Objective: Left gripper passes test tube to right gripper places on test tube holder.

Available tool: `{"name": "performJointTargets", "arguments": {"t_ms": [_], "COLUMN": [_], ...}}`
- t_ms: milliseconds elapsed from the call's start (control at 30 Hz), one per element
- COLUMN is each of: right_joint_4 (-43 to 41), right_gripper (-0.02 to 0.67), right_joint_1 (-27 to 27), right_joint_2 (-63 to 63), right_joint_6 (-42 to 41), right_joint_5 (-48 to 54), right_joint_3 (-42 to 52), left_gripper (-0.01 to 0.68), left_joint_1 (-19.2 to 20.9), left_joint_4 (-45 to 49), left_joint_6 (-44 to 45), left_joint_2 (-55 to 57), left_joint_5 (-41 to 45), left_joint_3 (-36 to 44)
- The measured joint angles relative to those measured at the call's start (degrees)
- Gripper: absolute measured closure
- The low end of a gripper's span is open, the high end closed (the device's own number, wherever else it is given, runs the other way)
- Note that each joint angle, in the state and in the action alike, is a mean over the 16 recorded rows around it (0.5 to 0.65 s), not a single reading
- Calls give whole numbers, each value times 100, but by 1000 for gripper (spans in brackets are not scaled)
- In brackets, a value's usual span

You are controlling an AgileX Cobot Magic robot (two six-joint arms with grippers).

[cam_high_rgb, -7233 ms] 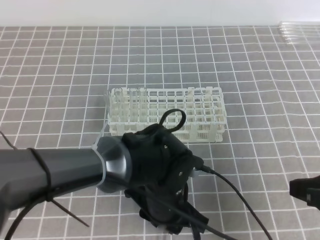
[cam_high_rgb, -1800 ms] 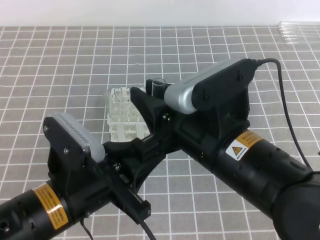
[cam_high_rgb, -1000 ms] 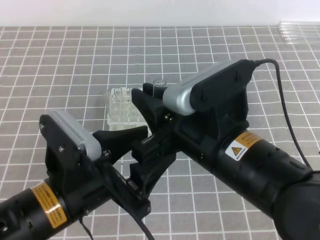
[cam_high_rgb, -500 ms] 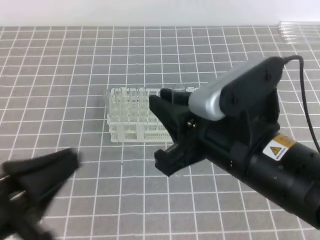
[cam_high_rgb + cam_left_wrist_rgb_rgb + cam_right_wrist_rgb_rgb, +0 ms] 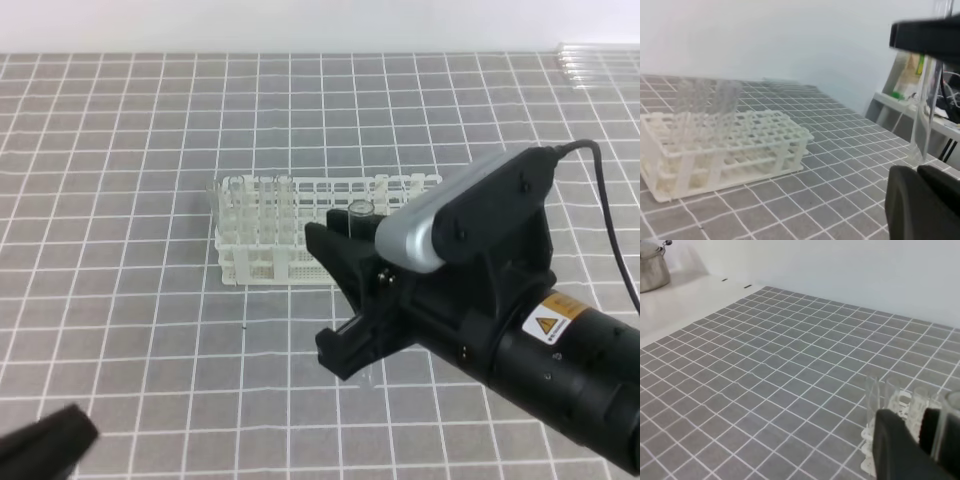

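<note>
The table top [image 5: 120, 200] is grey with thin white lines that make lots of small squares. It fills most of the high view. Behind it, at 12 o'clock, is a plain white wall [image 5: 300, 25]. The light is soft and even.

In the right wrist view, a white counter [image 5: 685, 295] sits at 10 o'clock, with a shiny metal pot [image 5: 652, 267] on it.

In the left wrist view, a pale shelf [image 5: 900, 107] with blurry things on it stands at 3 o'clock.

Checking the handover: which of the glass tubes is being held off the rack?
The upright test tube in the right claw, its open rim showing above the fingers. The other tubes stand in the rack's left end.
</note>
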Motion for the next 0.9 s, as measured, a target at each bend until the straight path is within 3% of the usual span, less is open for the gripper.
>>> {"name": "performJointTargets", "arguments": {"t_ms": [267, 900], "right_joint_4": [-1, -6], "right_gripper": [563, 563], "right_joint_1": [0, 0], "right_joint_2": [0, -10], "right_joint_6": [-170, -384], "right_joint_5": [65, 58], "right_joint_3": [8, 9], "left_gripper": [673, 673], "left_joint_1": [0, 0], "left_joint_4": [-180, -167], "left_joint_6": [6, -5], "left_joint_2": [-229, -219], "left_joint_5": [-848, -496], "left_joint_3": [904, 1055]}}
